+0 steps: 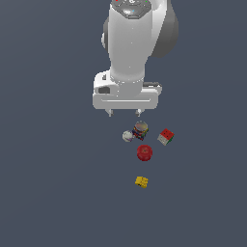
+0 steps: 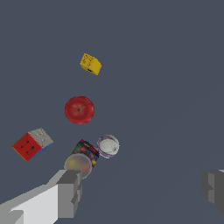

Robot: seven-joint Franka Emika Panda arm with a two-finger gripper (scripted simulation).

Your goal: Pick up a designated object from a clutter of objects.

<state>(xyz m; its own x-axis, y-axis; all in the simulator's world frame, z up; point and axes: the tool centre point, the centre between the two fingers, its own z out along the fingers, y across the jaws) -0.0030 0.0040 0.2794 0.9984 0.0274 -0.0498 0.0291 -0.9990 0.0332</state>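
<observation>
Gripper [image 2: 142, 192]: it is wide open and holds nothing. In the wrist view the two grey fingertips stand far apart, one [image 2: 70, 193] near the can, the other at the opposite edge of the picture. In the exterior view only two short tips [image 1: 125, 113] show under the white hand of the arm, above the items.
Contact: the pictures do not show any touch. One fingertip overlaps the rim of the can in the wrist view, but I cannot tell if it really touches or only hangs over it.
Red apple [image 1: 144, 152]: the round glossy dark-red object lies free on the dark floor, near the middle of the group. It is apart from all other items, between the can and the yellow block. In the wrist view [image 2: 79, 110] a small stem dimple is seen on its top.
Striped can [image 1: 141, 129]: it is the item closest to the gripper and looks tilted.
White ball [image 1: 127, 136]: it is just beside the can, on the exterior view's left.
Cube [image 1: 165, 137]: red, green and white faces; it lies on the exterior view's right of the can, apart from it.
Yellow block [image 1: 141, 181]: it is the farthest item from the gripper, beyond the apple.
</observation>
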